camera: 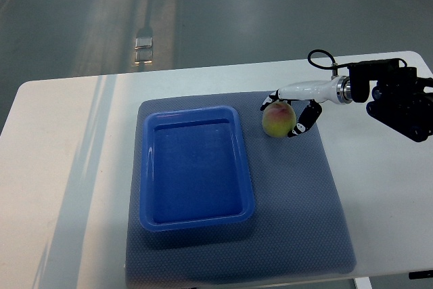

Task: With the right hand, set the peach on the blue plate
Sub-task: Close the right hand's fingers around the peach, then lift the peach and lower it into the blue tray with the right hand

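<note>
While its arm reaches in from the picture's right edge, the right hand [289,112] sits cupped around the peach [278,120], white fingers [298,90] arching over the fruit's top and far side and a dark-jointed finger curving down along its right flank. The fingers are curled about the fruit and appear to touch it, though whether they press firmly cannot be told from this angle. The peach, yellow-green with a reddish blush, rests on the grey mat [298,208], so it lies directly under and to the left of the palm, enclosed on its top and right.

Behind the hand, to the peach's right, the white wrist joins a black forearm [399,96] with a looped black cable [321,57] rising above it.

Left of the peach, just beside it but not touching, lies the blue plate [195,167], a rectangular tray with raised rim, nothing inside it. The plate shares the same mat as the peach. Beneath the mat spreads the white table [61,167], and beyond the peach, past the table's far edge, grey floor [237,11] shows.
</note>
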Robot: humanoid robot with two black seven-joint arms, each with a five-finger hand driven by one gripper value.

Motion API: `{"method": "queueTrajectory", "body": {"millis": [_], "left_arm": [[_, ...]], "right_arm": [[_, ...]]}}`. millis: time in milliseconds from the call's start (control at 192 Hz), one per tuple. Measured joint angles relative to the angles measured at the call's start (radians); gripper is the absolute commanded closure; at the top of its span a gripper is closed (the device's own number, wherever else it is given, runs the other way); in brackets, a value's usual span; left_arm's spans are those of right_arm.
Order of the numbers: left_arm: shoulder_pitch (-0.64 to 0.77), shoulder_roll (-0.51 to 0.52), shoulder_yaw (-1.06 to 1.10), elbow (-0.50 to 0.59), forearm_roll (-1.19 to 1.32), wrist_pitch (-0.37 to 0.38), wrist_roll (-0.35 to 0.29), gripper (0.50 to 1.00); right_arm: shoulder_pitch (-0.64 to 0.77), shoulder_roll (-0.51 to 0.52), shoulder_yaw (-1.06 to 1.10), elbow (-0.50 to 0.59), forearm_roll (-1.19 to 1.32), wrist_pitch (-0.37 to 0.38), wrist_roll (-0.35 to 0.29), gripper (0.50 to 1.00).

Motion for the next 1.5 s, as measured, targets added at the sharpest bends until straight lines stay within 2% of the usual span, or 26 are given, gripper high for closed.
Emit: {"method": "queueTrajectory", "body": {"millis": [167, 366, 554, 616, 621, 632, 752, 757, 778, 825, 877, 883, 992, 1086, 1499], "left_arm": [[0.0, 0.0, 0.0, 0.0, 0.0, 0.0, 0.0, 0.5], [0.0, 0.0, 0.0, 0.0, 0.0, 0.0, 0.0, 0.5], [0.001, 0.0, 0.0, 0.0, 0.0, 0.0, 0.0, 0.5], [0.0, 0.0, 0.0, 0.0, 0.0, 0.0, 0.0, 0.5], [0.0, 0.0, 0.0, 0.0, 0.0, 0.0, 0.0, 0.5], [0.0, 0.0, 0.0, 0.0, 0.0, 0.0, 0.0, 0.5], [0.001, 0.0, 0.0, 0.0, 0.0, 0.0, 0.0, 0.5], [0.001, 0.0, 0.0, 0.0, 0.0, 0.0, 0.0, 0.5], [0.001, 0.0, 0.0, 0.0, 0.0, 0.0, 0.0, 0.5], [0.002, 0.0, 0.0, 0.0, 0.0, 0.0, 0.0, 0.5], [0.002, 0.0, 0.0, 0.0, 0.0, 0.0, 0.0, 0.5], [0.002, 0.0, 0.0, 0.0, 0.0, 0.0, 0.0, 0.5], [0.003, 0.0, 0.0, 0.0, 0.001, 0.0, 0.0, 0.5], [0.003, 0.0, 0.0, 0.0, 0.001, 0.0, 0.0, 0.5], [0.005, 0.0, 0.0, 0.002, 0.001, 0.001, 0.0, 0.5]], "right_arm": [[0.068, 0.041, 0.01, 0.001, 0.012, 0.003, 0.002, 0.863], [0.121, 0.161, 0.011, 0.0, 0.049, 0.003, 0.002, 0.861], [0.129, 0.289, -0.003, -0.028, 0.056, 0.003, 0.001, 0.82], [0.128, 0.314, -0.007, -0.039, 0.056, 0.003, 0.001, 0.82], [0.128, 0.316, -0.007, -0.04, 0.056, 0.003, 0.001, 0.799], [0.127, 0.318, -0.008, -0.042, 0.056, 0.003, 0.001, 0.793], [0.116, 0.358, -0.042, -0.06, 0.053, 0.001, 0.002, 0.777], [0.115, 0.359, -0.044, -0.061, 0.052, 0.001, 0.002, 0.753], [0.112, 0.366, -0.054, -0.065, 0.052, 0.001, 0.002, 0.748], [0.105, 0.373, -0.065, -0.073, 0.052, -0.003, 0.002, 0.726], [0.096, 0.377, -0.074, -0.08, 0.051, -0.009, 0.002, 0.726], [0.095, 0.378, -0.075, -0.081, 0.051, -0.01, 0.002, 0.71], [0.08, 0.38, -0.083, -0.087, 0.048, -0.017, 0.002, 0.671], [0.076, 0.381, -0.089, -0.088, 0.047, -0.018, 0.002, 0.577], [0.082, 0.369, -0.071, -0.086, 0.06, -0.018, 0.007, 0.568]]}}
